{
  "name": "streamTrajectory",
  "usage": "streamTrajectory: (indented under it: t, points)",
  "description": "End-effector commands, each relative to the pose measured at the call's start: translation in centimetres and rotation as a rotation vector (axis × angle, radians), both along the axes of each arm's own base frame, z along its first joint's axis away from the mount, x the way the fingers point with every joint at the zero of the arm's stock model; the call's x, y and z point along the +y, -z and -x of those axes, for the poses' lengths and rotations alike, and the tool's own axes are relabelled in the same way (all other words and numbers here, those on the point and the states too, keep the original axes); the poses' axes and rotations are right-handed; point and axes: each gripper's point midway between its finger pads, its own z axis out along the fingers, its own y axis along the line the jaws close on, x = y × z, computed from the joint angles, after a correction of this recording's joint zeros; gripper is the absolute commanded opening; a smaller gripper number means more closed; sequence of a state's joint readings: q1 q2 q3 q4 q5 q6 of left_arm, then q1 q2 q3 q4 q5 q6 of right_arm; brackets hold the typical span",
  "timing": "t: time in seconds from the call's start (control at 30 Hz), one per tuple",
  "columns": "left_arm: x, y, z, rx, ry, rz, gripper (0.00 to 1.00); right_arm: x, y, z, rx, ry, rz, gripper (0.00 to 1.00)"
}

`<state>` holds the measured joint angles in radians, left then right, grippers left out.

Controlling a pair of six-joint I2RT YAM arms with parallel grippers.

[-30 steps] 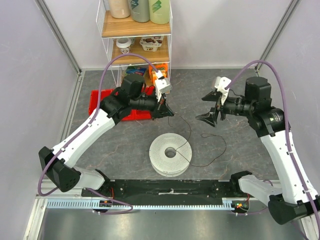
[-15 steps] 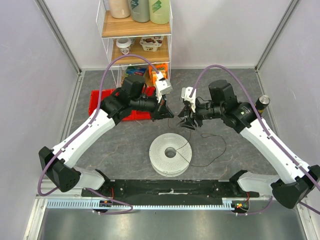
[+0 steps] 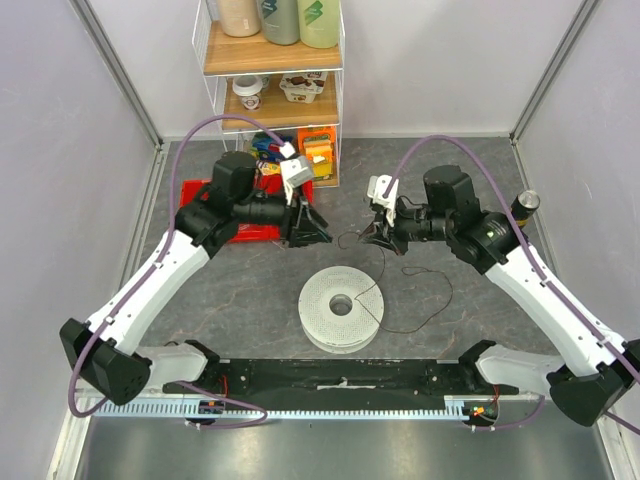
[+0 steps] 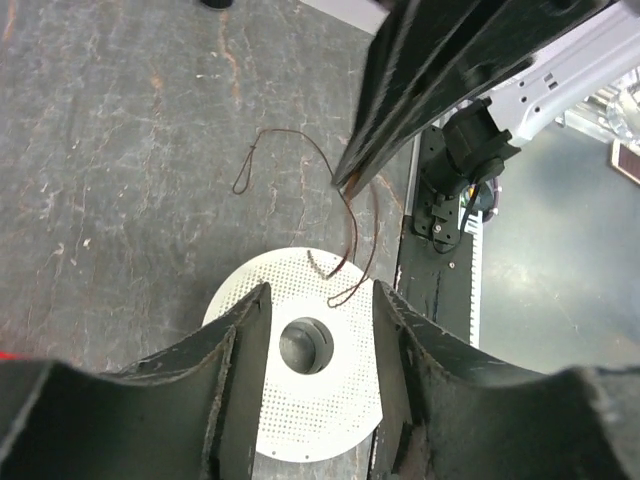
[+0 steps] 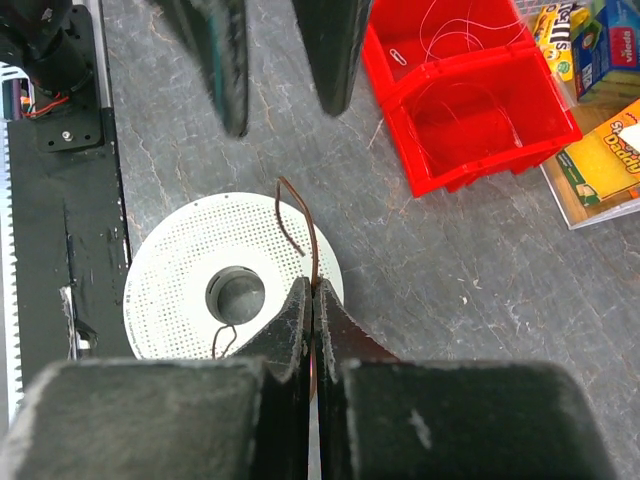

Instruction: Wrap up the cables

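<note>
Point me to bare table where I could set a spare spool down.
Free: the grey table between the left arm and the spool; also the back right corner, behind the right arm. Crowded: behind the spool, where the left gripper and right gripper meet, and right of it, where the cable loops.

Grey stone-look table (image 3: 470, 180). Smack in the middle sits a white perforated spool (image 3: 341, 308), with part of the hair-thin cable (image 3: 449, 285) looping on the surface to its right. Red bins (image 5: 470, 100) and a wire rack (image 3: 270, 70) sit at the back, black base plate (image 3: 340, 375) along the near edge.
</note>
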<state>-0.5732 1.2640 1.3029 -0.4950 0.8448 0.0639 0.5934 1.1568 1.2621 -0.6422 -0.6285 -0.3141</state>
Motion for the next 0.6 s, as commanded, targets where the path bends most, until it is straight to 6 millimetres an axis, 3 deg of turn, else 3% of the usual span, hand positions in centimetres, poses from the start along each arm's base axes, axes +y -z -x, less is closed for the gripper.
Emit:
streamTrajectory:
  t: [0.0, 0.3, 0.57]
  points:
    - [1.0, -1.9, 0.8, 0.011, 0.033, 0.115, 0.52, 0.4, -2.3, 1.1, -0.036, -0.030, -0.084, 0.00]
    - [0.0, -0.9, 1.9, -0.031, 0.115, 0.107, 0.54, 0.9, -3.2, 1.6, -0.022, -0.057, -0.122, 0.00]
    - [-0.8, -0.4, 1.9, -0.026, 0.127, 0.113, 0.44, 1.0, -3.5, 1.7, -0.016, -0.061, -0.133, 0.00]
